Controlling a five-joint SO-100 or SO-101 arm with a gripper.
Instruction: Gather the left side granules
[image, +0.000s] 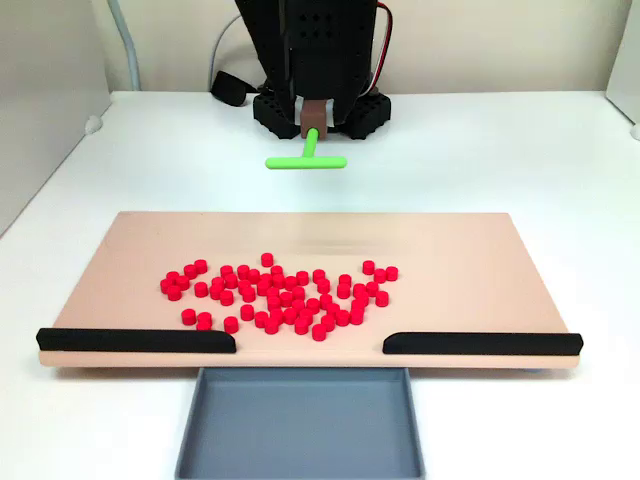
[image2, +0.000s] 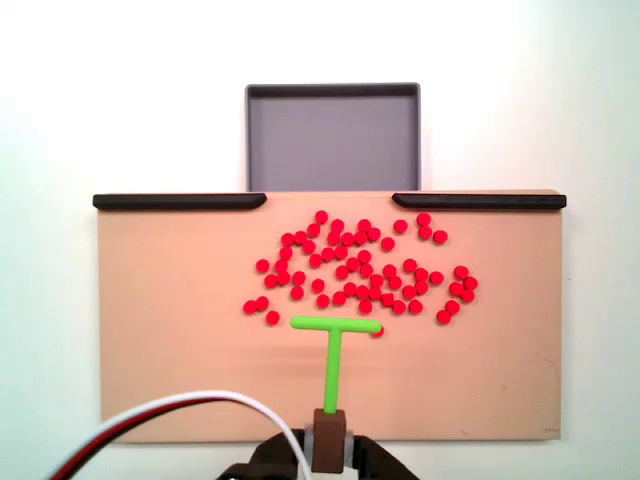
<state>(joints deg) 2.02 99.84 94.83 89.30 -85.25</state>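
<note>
Dozens of small red granules (image: 275, 292) lie spread across the middle of a tan board (image: 450, 250); in a fixed view from above they form a loose patch (image2: 360, 270) on the board (image2: 170, 330). My gripper (image: 313, 120) (image2: 328, 438) is shut on the brown base of a green T-shaped stick tool (image: 305, 160). The tool hangs raised above the board's arm-side edge. From above, its crossbar (image2: 335, 324) sits just on the arm side of the patch, with one granule (image2: 378, 332) at its right end.
Two black rails (image: 135, 340) (image: 480, 343) line the board's far edge, with a gap between them. A grey tray (image: 300, 425) (image2: 333, 135) sits beyond that gap. White and dark cables (image2: 170, 410) trail by the arm's base. A white table (image: 560, 150) surrounds the board.
</note>
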